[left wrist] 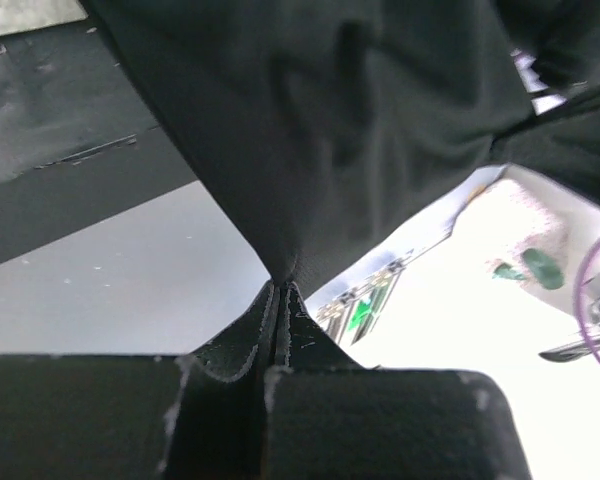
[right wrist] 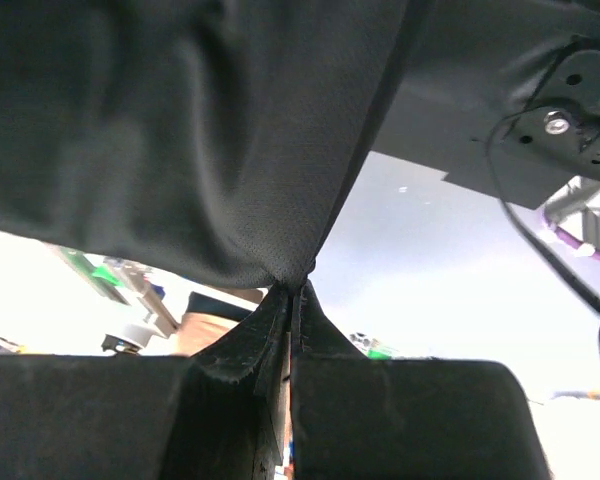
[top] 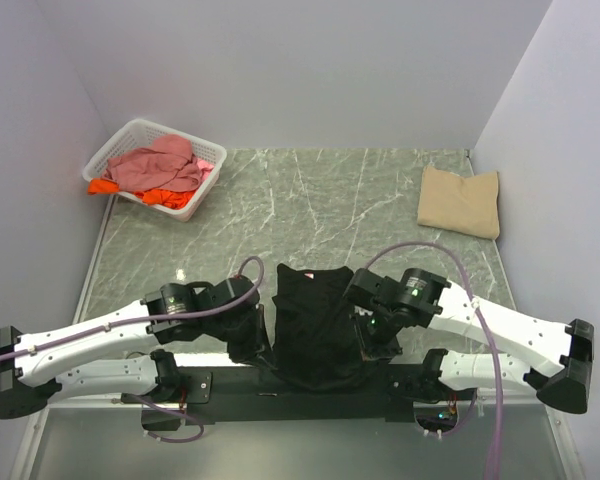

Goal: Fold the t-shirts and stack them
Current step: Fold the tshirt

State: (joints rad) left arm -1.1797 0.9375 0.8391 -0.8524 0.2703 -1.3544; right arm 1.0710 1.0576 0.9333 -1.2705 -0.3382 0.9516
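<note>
Grey marbled table (top: 310, 200): the soft black t-shirt (top: 315, 325) hangs bunched at the near edge between the two arms, long axis running near-to-far. The folded tan t-shirt (top: 460, 200) lies far right, well apart; probably the stack spot. Left gripper (left wrist: 280, 292) and right gripper (right wrist: 295, 290) are clamped tight, each pinching one side of the black cloth. Both arms equally near.
</note>
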